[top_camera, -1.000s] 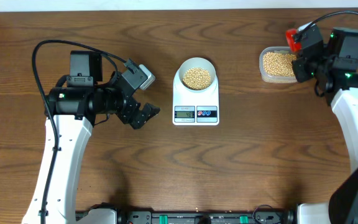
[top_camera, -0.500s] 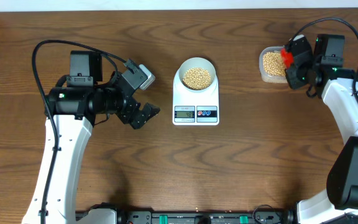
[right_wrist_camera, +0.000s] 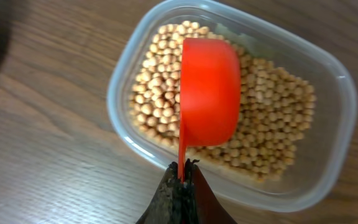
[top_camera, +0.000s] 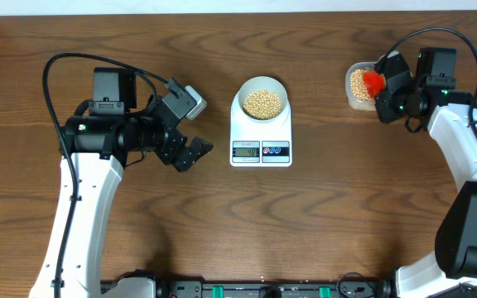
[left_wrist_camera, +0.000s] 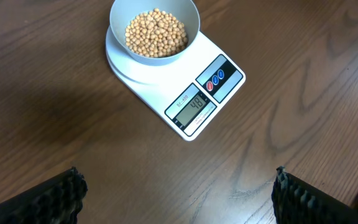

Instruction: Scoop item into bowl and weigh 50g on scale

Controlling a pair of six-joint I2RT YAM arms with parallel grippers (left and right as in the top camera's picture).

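**Bowl loaded on the scale, scoop over the tub**

The bowl [left_wrist_camera: 117, 18] sits on the scale [left_wrist_camera: 160, 81] in the middle of the table, toward the far side; it holds a good heap of beans [left_wrist_camera: 156, 32], so most of the scooping looks done.

The display [left_wrist_camera: 195, 103] is lit; from the left wrist the digits seem to land a touch under the target, though they are small, so call that a guess.

Far right, the right gripper [right_wrist_camera: 182, 171] has its fingers pressed tight on the handle of the red scoop [right_wrist_camera: 209, 93]; the scoop hangs over the tub [right_wrist_camera: 337, 124], turned on its side just above the beans there; whether it carries any I cannot tell.

The left gripper [top_camera: 195, 154] hovers left of the scale, a little nearer, with its fingers [left_wrist_camera: 61, 196] spread wide and nothing between them.

What is left, by my reading: one small top-up from tub to bowl, then a check of the display; overshooting is the risk, so a light scoop would serve best.
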